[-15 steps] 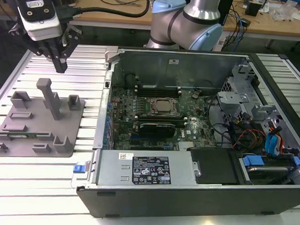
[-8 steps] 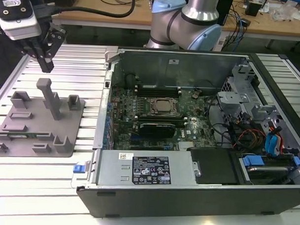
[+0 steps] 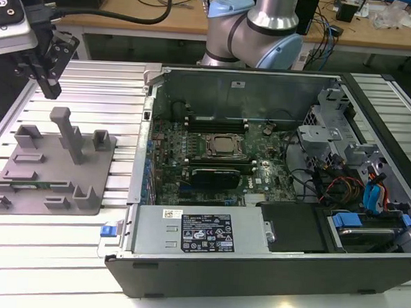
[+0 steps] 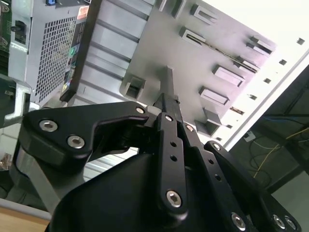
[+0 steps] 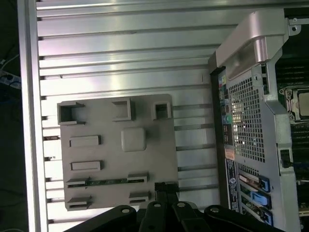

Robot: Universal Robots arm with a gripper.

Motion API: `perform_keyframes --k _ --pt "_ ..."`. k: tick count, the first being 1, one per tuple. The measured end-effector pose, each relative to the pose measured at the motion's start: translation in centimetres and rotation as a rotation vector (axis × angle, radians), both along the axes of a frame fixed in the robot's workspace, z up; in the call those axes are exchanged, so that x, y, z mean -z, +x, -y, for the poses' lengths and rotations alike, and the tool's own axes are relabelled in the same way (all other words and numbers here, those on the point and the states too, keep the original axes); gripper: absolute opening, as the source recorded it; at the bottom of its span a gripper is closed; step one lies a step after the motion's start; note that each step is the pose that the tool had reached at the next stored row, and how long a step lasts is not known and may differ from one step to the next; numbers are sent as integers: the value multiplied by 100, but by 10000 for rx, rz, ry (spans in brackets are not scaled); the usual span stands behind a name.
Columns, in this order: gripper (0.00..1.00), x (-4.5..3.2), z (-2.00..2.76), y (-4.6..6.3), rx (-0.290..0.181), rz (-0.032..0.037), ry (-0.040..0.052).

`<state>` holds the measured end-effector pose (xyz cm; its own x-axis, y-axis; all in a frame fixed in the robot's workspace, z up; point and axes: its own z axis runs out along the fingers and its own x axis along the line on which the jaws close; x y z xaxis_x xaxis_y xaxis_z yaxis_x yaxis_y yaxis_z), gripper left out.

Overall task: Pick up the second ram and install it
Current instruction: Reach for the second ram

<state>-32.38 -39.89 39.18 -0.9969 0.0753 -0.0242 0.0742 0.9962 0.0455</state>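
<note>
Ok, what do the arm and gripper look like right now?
The silver-grey tubular arm has pale blue joint caps, and a black cable runs to its wrist. The black linkage gripper is studded with silver screw heads.

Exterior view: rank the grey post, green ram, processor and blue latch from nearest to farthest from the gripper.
1. Grey post, just under the gripper.
2. Green ram, low in the holder plate.
3. Processor, mid-case.
4. Blue latch, the exterior view's far right.
</note>
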Motion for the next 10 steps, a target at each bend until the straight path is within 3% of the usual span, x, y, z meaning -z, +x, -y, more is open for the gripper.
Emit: perform_keyframes --k 10 --pt "8 53 1 -247 -1 1 1"
